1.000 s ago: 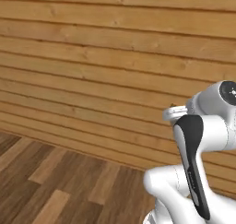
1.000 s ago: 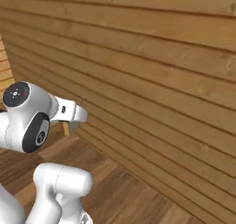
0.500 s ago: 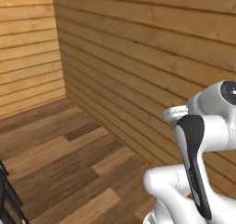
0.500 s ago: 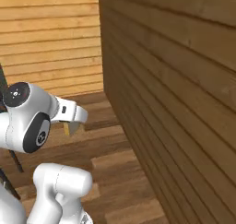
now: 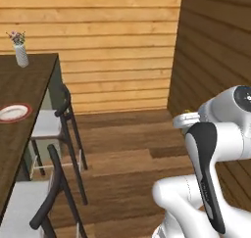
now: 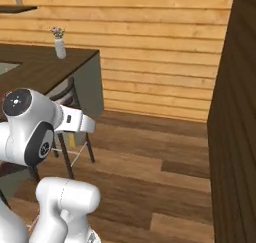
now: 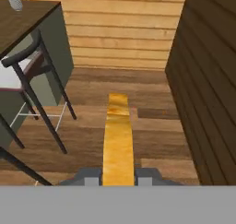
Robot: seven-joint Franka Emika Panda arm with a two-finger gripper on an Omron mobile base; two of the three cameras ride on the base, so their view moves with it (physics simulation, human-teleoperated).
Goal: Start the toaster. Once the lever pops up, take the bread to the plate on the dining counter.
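vase: small, white, holding flowers [image 5: 21, 54]
stools: black-framed, grey seats [image 5: 54, 124]
floor: wood planks [image 5: 127, 168]
walls: wooden boards [image 5: 112, 46]

We see a counter [image 5: 22, 114] of dark brown wood grain, smooth and faintly sheened. The plate [image 5: 13, 112] on it looks like glazed white ceramic with a red-orange rim. The vase [image 5: 21, 55] seems pale, matt ceramic. The stools [image 5: 61, 134] have thin matt black frames, likely metal, with pale grey seats. The floor [image 5: 122, 158] is brown wood planks, semi-matt. The walls [image 5: 112, 41] are horizontal wood boards, light honey at the back, darker on the right. The bread [image 7: 118, 138] in the hand [image 7: 119, 176] shows a golden, slightly rough crust.
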